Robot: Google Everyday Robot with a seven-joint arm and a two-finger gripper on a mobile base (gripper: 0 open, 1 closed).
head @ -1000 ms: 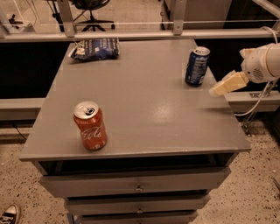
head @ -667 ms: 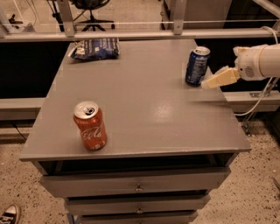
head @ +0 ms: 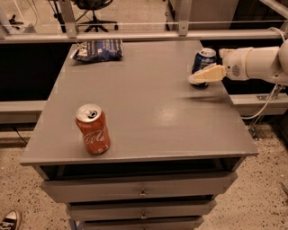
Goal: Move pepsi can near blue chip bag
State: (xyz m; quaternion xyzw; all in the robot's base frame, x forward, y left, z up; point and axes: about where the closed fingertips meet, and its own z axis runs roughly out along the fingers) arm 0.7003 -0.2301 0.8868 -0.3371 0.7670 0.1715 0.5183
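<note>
The robot's cream-coloured two-finger gripper sits at the right edge of the frame, a little above the middle, reaching in sideways on its thick white arm. It lies across the front of the pepsi can, a dark blue aluminium drink can with a silver top, and covers the can's lower half. Whether the claw is spread around the can or merely beside it, I cannot tell. The low, level approach looks meant for a side grasp of an upright can.

The can stands upright near the table's far right edge. The blue chip bag, a flat crumpled dark blue foil packet with white print, lies in the upper left of the frame, well apart from the can, so the move is not yet done.

A red-orange cola can (not part of the job) stands upright at lower left. All three rest on a grey table top above grey drawers. Behind the table run a metal rail and an office chair; speckled floor shows below.
</note>
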